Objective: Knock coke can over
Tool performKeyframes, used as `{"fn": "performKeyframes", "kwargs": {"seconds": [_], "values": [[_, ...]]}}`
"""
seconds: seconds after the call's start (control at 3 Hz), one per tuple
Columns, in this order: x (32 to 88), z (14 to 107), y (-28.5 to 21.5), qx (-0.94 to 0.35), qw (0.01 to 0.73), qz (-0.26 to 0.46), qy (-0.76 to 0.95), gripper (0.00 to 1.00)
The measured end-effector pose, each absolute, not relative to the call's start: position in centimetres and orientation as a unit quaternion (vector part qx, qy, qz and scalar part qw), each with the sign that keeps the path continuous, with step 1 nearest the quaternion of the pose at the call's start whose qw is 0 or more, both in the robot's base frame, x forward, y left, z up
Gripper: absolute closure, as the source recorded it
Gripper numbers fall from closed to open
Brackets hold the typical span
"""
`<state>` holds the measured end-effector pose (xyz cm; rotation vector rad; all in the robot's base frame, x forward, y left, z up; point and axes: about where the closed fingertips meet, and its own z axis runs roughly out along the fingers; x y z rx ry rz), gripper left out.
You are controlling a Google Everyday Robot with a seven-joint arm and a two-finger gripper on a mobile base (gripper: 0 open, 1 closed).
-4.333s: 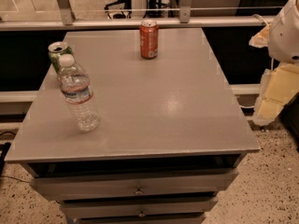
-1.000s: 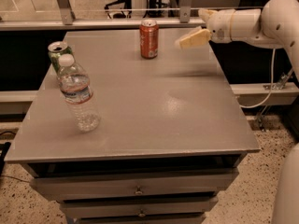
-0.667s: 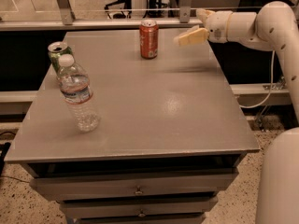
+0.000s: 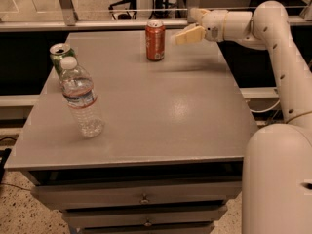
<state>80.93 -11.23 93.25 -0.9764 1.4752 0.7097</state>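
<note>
The coke can (image 4: 155, 40), red-orange with white lettering and a silver top, stands upright near the far edge of the grey table (image 4: 146, 116). My gripper (image 4: 183, 35) reaches in from the right, above the table's far right part. It is level with the can's upper half and a short gap to the right of it, not touching.
A green can (image 4: 60, 55) stands at the table's left edge. A clear plastic water bottle (image 4: 82, 99) stands just in front of it. The table has drawers below its front edge. A railing and a glass wall run behind the table.
My arm has come up from the right side of the table and reached across its far right part. Over the last second the gripper has moved left, closer to the coke can.
</note>
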Motion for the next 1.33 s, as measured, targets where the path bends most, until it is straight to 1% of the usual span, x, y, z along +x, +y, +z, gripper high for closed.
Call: {"fn": "performKeyframes", "kwargs": {"seconds": [0.33,0.67,1.0,1.33], "values": [[80.0,93.8,-10.7,-0.434,0.551,0.277,0.657,0.00],[79.0,93.4,-10.1,-0.439,0.534,0.271,0.670,0.00],[78.2,92.9,-8.7,-0.448,0.526,0.281,0.666,0.00],[77.5,92.6,-6.1,-0.468,0.519,0.304,0.648,0.00]]}}
